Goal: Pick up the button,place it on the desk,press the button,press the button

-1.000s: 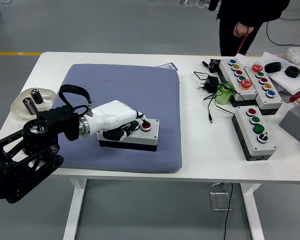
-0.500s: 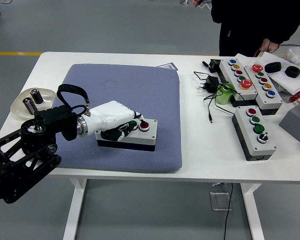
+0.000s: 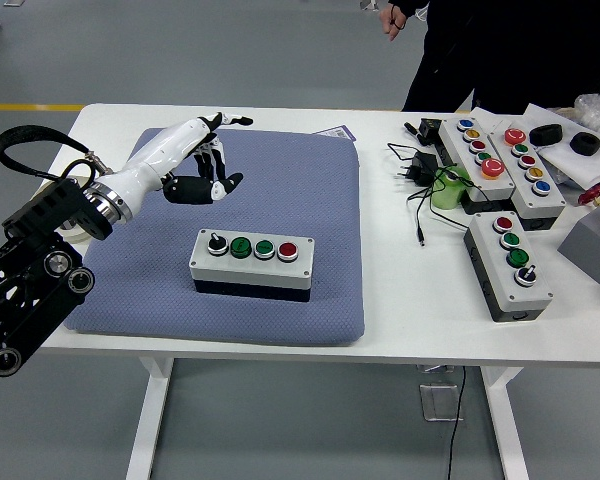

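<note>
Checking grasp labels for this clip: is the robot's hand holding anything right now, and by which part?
Nothing is held. The left hand hangs open above the blue mat, clear of the button box.

Open left robot hand [image 3: 195,160] above button box [image 3: 251,262]

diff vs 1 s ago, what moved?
The left hand lifted off the button box and pulled back up-left, fingers now spread and holding nothing. The person at the far side shifted left. The button box stayed on the blue pad; the other button boxes at the right did not move.
</note>
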Motion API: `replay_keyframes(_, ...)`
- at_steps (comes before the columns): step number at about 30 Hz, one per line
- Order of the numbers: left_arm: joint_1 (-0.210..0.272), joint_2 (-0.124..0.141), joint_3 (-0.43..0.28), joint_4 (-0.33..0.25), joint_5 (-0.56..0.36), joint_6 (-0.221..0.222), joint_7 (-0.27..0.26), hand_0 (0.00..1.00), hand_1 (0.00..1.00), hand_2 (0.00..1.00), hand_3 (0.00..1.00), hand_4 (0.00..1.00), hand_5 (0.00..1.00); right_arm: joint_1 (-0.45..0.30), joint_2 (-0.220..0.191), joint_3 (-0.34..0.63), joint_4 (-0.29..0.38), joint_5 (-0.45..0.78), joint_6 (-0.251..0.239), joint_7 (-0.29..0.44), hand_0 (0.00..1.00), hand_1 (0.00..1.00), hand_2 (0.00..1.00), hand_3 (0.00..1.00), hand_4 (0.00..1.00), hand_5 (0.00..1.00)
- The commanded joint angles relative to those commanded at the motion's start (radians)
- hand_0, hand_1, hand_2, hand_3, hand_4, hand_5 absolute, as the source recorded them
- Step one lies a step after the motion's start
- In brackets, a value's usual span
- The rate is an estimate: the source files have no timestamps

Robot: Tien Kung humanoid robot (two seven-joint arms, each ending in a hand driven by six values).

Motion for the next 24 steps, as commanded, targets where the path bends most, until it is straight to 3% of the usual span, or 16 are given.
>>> replay_keyframes(4, 0.026, -0.014, -0.037, 0.039, -0.176, 0.041, 0.012, 0.735, 0.827, 0.933, 0.998, 0.827, 0.872, -0.001, 0.001, 0.001, 0.000, 0.000, 0.000, 0.000, 0.752, 0.705, 0.717, 0.586, 0.183, 0.140)
replay_keyframes(5, 0.033, -0.018, -0.049, 0.048, -0.214, 0.048, 0.011, 0.832, 0.879, 0.975, 0.998, 0.811, 0.952, -0.002, 0.002, 0.001, 0.000, 0.000, 0.000, -0.001, 0.752, 0.705, 0.717, 0.586, 0.183, 0.140)
replay_keyframes(10, 0.067, -0.037, -0.121, 0.077, -0.427, 0.067, 0.005, 0.832, 0.879, 0.975, 0.998, 0.811, 0.952, -0.003, 0.003, 0.005, 0.000, -0.006, 0.000, -0.002, 0.752, 0.705, 0.717, 0.586, 0.183, 0.140)
replay_keyframes(11, 0.076, -0.042, -0.139, 0.084, -0.466, 0.068, 0.001, 0.838, 0.872, 0.924, 0.960, 0.795, 0.980, -0.004, 0.003, 0.004, 0.000, -0.004, 0.000, -0.002, 0.752, 0.706, 0.717, 0.586, 0.183, 0.140)
replay_keyframes(16, 0.093, -0.055, -0.192, 0.109, -0.671, 0.044, -0.007, 0.838, 0.872, 0.924, 0.960, 0.795, 0.980, -0.004, 0.003, 0.002, 0.000, 0.001, 0.000, -0.001, 0.752, 0.706, 0.717, 0.586, 0.183, 0.140)
replay_keyframes(17, 0.094, -0.056, -0.198, 0.113, -0.705, 0.039, -0.008, 0.844, 0.873, 0.911, 0.913, 0.790, 0.996, -0.004, 0.003, 0.003, 0.000, 0.000, 0.000, -0.001, 0.752, 0.706, 0.717, 0.586, 0.183, 0.140)
replay_keyframes(24, 0.100, -0.060, -0.219, 0.124, -0.736, 0.023, -0.005, 0.847, 0.874, 0.913, 0.909, 0.785, 0.998, -0.003, 0.003, 0.006, 0.000, -0.003, 0.000, 0.000, 0.752, 0.706, 0.717, 0.586, 0.183, 0.140)
